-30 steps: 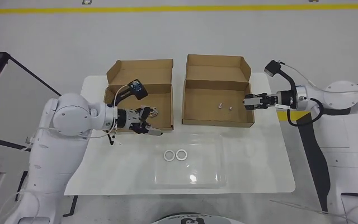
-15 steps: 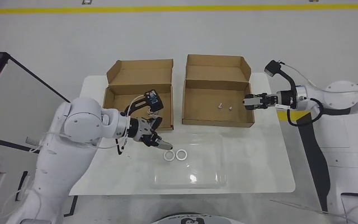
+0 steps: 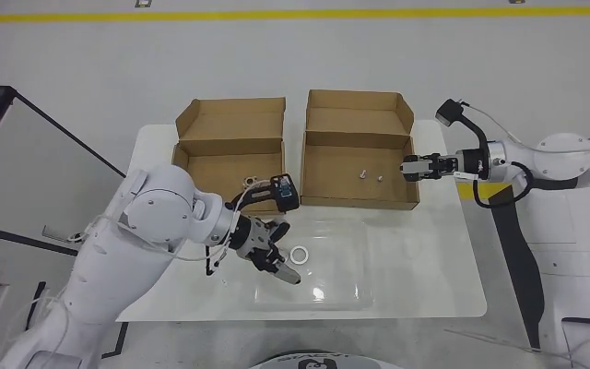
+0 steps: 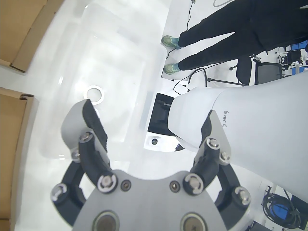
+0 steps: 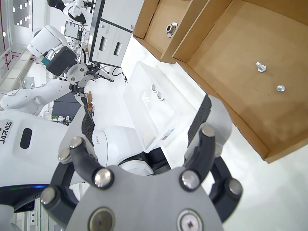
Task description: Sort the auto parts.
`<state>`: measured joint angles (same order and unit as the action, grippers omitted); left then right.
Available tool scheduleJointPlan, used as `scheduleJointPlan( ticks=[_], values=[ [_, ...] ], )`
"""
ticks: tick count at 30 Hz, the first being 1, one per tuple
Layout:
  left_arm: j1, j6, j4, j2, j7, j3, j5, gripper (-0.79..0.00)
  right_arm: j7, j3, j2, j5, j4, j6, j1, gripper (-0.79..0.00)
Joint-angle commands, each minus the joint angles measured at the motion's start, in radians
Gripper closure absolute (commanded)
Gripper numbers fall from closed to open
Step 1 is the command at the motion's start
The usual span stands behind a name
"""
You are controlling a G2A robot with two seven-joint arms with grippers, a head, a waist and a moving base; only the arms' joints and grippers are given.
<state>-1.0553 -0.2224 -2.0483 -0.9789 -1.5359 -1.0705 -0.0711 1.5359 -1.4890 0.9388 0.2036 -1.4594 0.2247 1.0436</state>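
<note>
The left arm has swung away from the left cardboard box and now reaches over the clear tray [image 3: 355, 277], which serves as the landmark here. The right arm has not moved.

A white counter [image 3: 433, 267] carries everything, and the clear tray sits at its near middle. Two open cardboard boxes stand side by side just beyond the tray's far edge.

The right cardboard box [image 3: 332, 180], beyond the tray's far right corner, holds two small metal bolts [image 3: 362, 172] [image 3: 378, 175], near each other on its floor. They also show in the right wrist view [image 5: 260, 67] [image 5: 280, 87].

The left cardboard box [image 3: 210, 175], beyond the tray's far left corner, holds one flanged metal fitting [image 3: 249, 181], seen in the right wrist view as well [image 5: 171, 28].

The left end effector [image 3: 284, 271] hangs over the tray's left half with its fingers spread wide and nothing between them [image 4: 148, 111].

The right end effector [image 3: 404, 168] is well apart from the tray, at the right box's outer wall. Its fingers are also spread and empty [image 5: 145, 104].

Two white rings lie side by side inside the tray [image 5: 154, 87] [image 5: 159, 95]. From above, one ring [image 3: 299, 254] shows just beside the left end effector's fingers. In the left wrist view that ring [image 4: 93, 94] lies on the tray floor just past one fingertip.
</note>
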Motion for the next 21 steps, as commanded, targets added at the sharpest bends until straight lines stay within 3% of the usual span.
scheduleJointPlan(
  ticks=[1,11,21],
  values=[
    [0.000,-0.001,0.000,0.000,0.000,0.000,0.000,-0.785,0.000,0.000,0.000,0.000,0.000,0.000,0.000,-0.785],
    [-0.011,0.000,-0.005,0.001,0.008,0.008,0.002,-0.785,0.000,0.000,0.000,0.000,0.000,0.000,0.000,-0.785],
    [-0.027,0.015,-0.062,0.019,0.000,0.122,0.001,-0.785,0.000,0.000,0.000,0.000,0.000,0.000,0.000,-0.785]
  ],
)
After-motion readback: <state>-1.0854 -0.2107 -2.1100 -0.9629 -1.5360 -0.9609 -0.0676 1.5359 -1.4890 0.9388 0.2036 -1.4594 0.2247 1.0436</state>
